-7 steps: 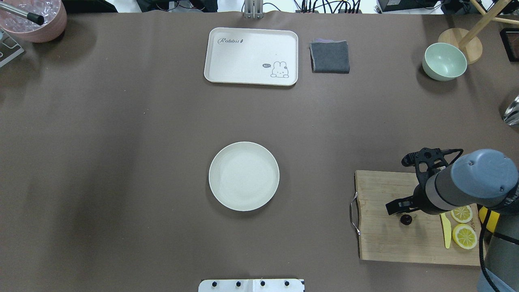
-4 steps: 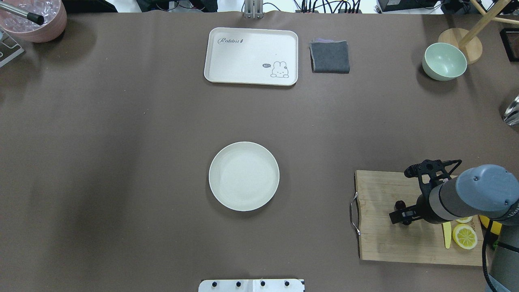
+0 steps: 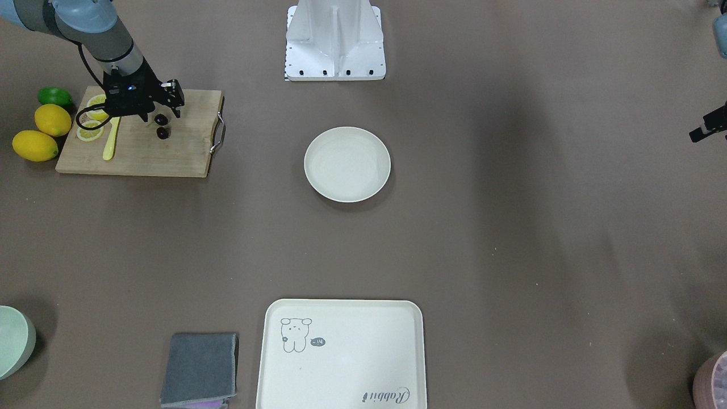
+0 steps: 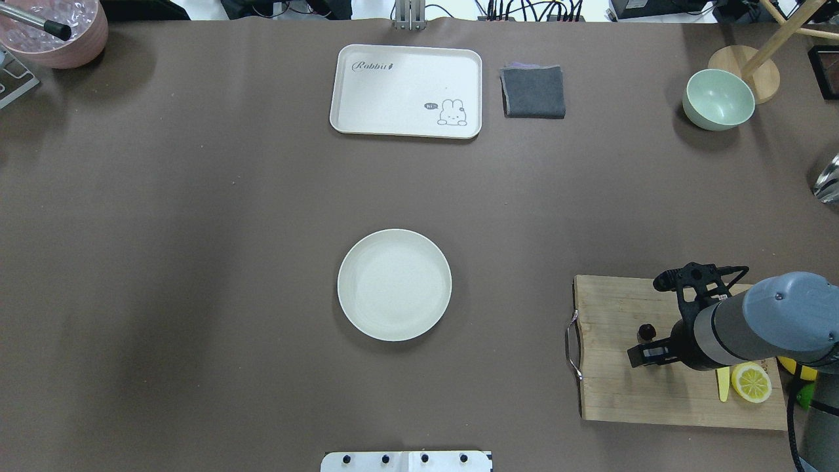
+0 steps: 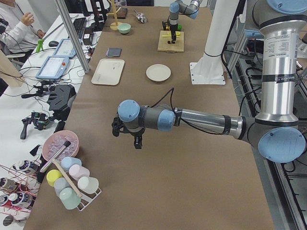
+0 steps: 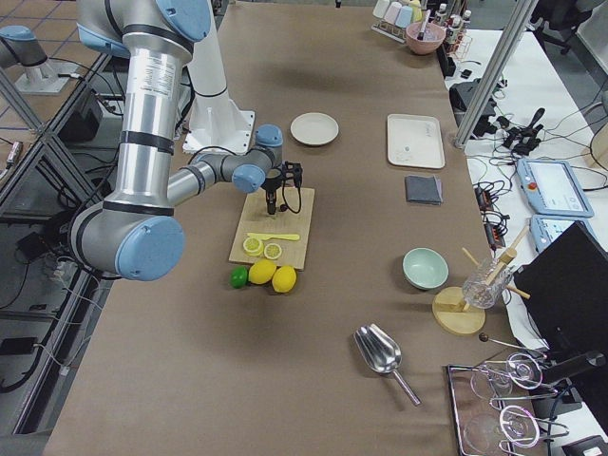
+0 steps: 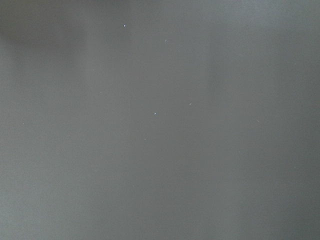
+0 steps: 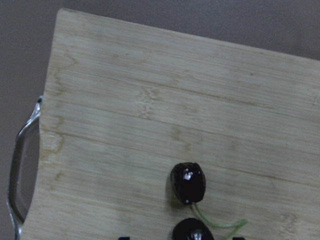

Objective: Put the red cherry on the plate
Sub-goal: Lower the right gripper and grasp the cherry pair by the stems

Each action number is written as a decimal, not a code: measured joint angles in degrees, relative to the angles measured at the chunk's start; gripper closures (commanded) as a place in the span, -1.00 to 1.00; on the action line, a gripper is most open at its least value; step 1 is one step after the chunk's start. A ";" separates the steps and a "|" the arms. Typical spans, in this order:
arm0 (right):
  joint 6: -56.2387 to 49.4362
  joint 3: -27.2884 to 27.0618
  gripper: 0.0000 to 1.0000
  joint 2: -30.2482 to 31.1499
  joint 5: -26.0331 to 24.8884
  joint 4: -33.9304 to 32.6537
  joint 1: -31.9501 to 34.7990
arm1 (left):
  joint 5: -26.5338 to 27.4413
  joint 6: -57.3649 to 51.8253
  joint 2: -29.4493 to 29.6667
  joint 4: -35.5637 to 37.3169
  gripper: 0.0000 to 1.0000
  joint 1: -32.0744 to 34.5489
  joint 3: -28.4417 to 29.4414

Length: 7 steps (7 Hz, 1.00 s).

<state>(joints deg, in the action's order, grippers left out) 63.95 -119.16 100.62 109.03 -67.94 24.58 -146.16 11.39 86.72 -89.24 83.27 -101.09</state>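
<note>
The red cherry (image 3: 163, 133) is a pair of dark cherries lying on the wooden cutting board (image 3: 170, 153) at the table's right. In the right wrist view one cherry (image 8: 187, 182) lies fully visible. The other sits at the bottom edge between my fingertips. My right gripper (image 3: 162, 112) hangs open just over the nearer cherry, which it hides in the overhead view; the farther cherry (image 4: 646, 331) shows beside it. The plate (image 4: 394, 284) stands bare at mid-table. My left gripper (image 3: 707, 128) hovers far off over bare table; it is wide open.
Lemon slices (image 4: 751, 382) and a yellow knife (image 3: 109, 142) share the board, with whole lemons (image 3: 35, 145) and a lime beside it. At the far side stand a cream tray (image 4: 406, 90), a grey cloth (image 4: 533, 92) and a green bowl (image 4: 718, 99).
My right arm has pulled back toward the robot's side of the board. The gripper now covers the nearer cherry and exposes the farther one. The cherries have not moved.
</note>
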 measured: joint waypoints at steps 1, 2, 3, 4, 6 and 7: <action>0.26 -0.07 0.31 0.14 -0.12 0.00 -0.25 | -0.02 0.16 -0.19 0.02 -0.95 0.02 -0.37; 0.34 -0.09 0.53 0.41 -0.25 0.02 -0.35 | -0.06 0.25 -0.41 0.01 -0.95 0.02 -0.52; 0.36 -0.07 0.89 0.58 -0.34 0.06 -0.41 | -0.08 0.28 -0.68 -0.01 -0.95 0.00 -0.63; 0.34 -0.01 1.00 0.59 -0.37 0.08 -0.45 | -0.08 0.29 -0.86 -0.01 -0.95 -0.03 -0.77; 0.30 -0.05 1.00 0.44 -0.29 0.07 -0.41 | -0.09 0.29 -1.15 -0.05 -0.95 -0.04 -0.83; 0.25 -0.27 1.00 0.20 0.78 -0.13 0.15 | -0.09 0.30 -1.18 -0.06 -0.95 -0.04 -0.82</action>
<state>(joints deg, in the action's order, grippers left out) 64.20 -119.43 100.82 109.81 -68.06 24.73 -146.25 11.69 85.55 -89.29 83.23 -101.91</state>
